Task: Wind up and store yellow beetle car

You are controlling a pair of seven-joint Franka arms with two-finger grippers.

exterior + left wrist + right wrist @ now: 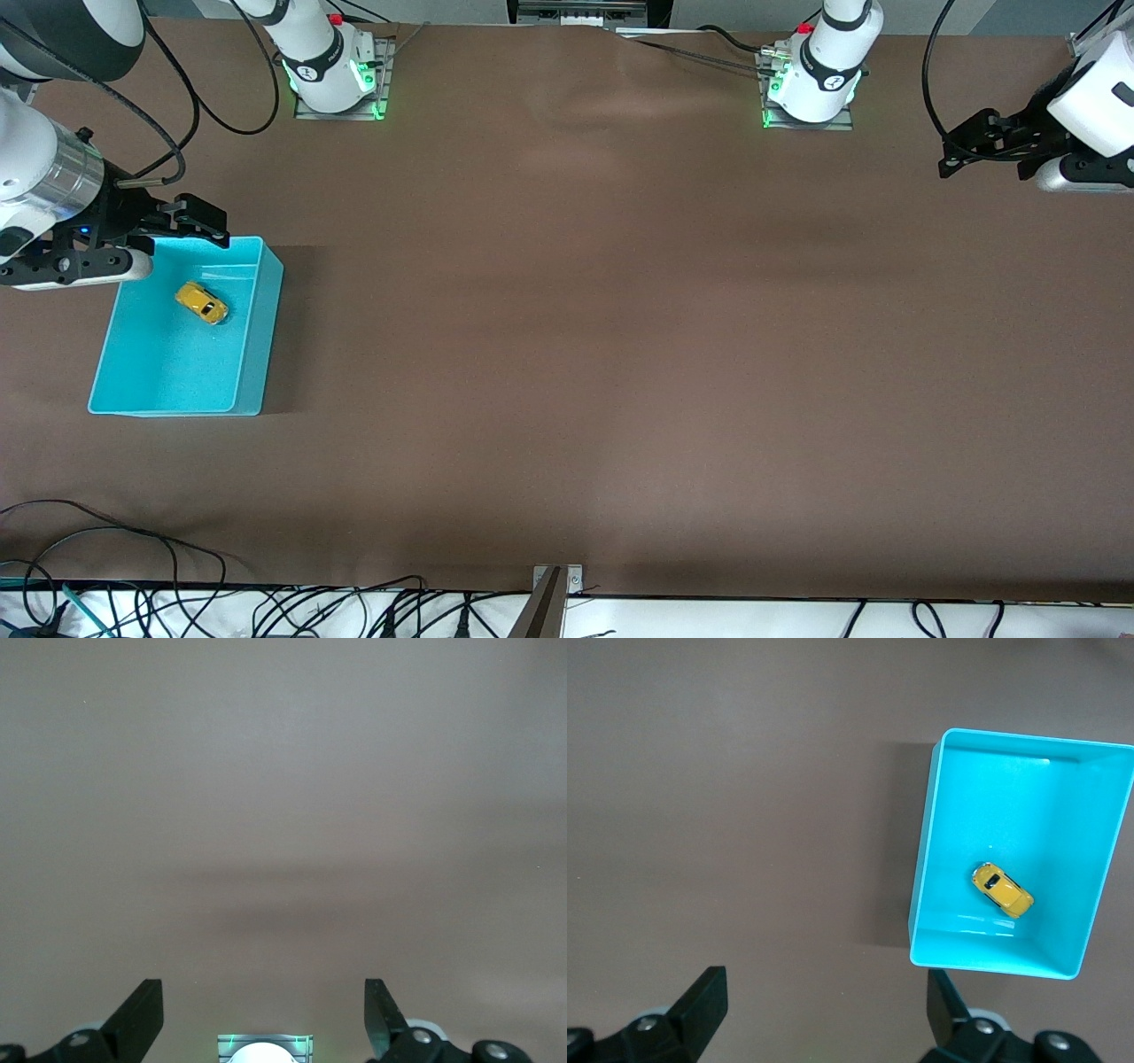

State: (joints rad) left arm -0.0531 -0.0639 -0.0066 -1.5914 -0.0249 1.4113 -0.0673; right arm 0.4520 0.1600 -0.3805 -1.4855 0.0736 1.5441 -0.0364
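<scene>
Yellow beetle car (202, 303) (in bin (250, 390)) apparently below open right claw (205, 223).

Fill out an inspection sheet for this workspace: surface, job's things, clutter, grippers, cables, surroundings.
Surface: brown table, bare apart from one bin.
Job's things: yellow beetle car lies inside the turquoise bin at the right arm's end of the table, in the half farther from the front camera; nothing touches it.
Clutter: nothing seen.
Grippers: right gripper open and holding nothing, over the bin's rim nearest the bases. Left gripper open and holding nothing, waiting over the left arm's end of the table.
Cables: black cables bunched along the table edge nearest the front camera; more loop by the arm bases.
Surroundings: two arm bases with green lights.
</scene>
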